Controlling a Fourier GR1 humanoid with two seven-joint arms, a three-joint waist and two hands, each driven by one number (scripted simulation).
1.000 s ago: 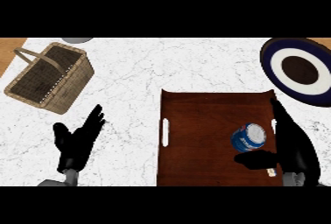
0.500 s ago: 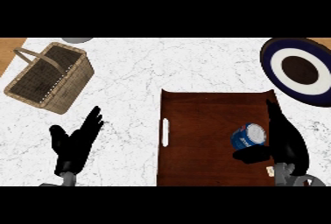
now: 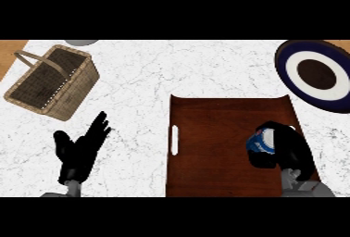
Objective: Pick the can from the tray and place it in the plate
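Note:
A blue can (image 3: 259, 142) with a white top sits at the right side of the brown wooden tray (image 3: 212, 139). My right hand (image 3: 284, 148) has its fingers and thumb curled round the can, hiding most of it. The dark blue plate (image 3: 315, 76) with a white ring and a dark brown middle lies at the upper right, beyond the tray's far corner. My left hand (image 3: 78, 150) rests open on the white marble counter at the lower left, fingers up.
A wicker basket (image 3: 51, 81) with a handle stands at the upper left. A grey object (image 3: 82, 42) peeks in at the top edge. Bare wood shows at the counter's far left corner (image 3: 10, 51).
My right hand has curled its fingers round the can, which was only flanked before. The left hand has shifted slightly.

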